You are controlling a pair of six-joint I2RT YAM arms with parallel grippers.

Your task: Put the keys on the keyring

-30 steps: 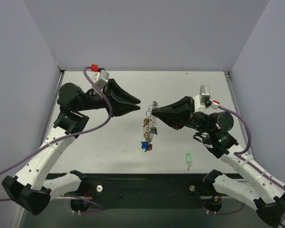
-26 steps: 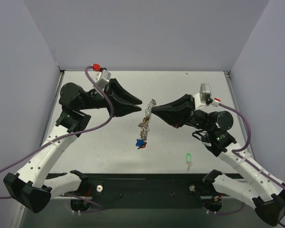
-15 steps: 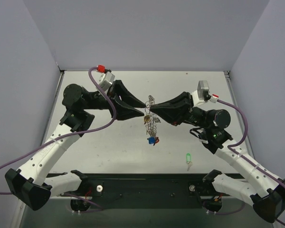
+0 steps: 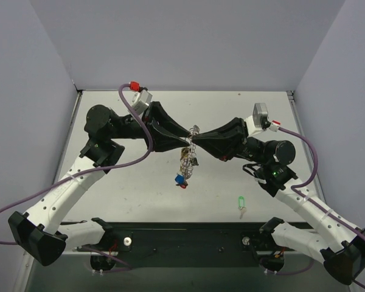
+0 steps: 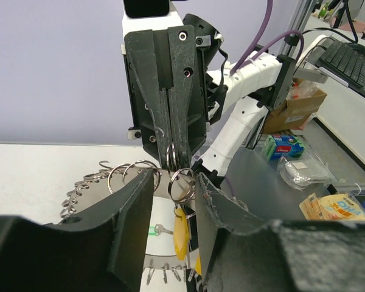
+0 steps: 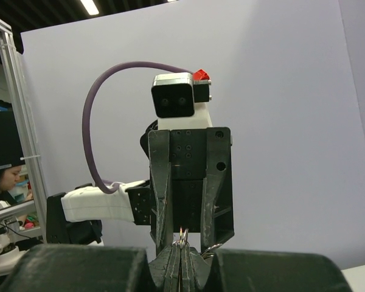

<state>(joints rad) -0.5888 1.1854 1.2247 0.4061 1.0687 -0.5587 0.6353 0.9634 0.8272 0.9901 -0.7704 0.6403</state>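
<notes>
Silvery and coil-rimmed, the keyring [image 4: 194, 131] is held in the air over the middle of the table [image 4: 134, 188]. Its 3 o'clock side is pinched by the right jaws, closed tight on it. Its 9 o'clock side is straddled by the left jaws, set narrowly apart; contact cannot be told. A blue-headed key [image 4: 180, 179] hangs beneath at 6 o'clock. A green-headed key [image 4: 241, 201] lies on the table toward 5 o'clock, well apart.
</notes>
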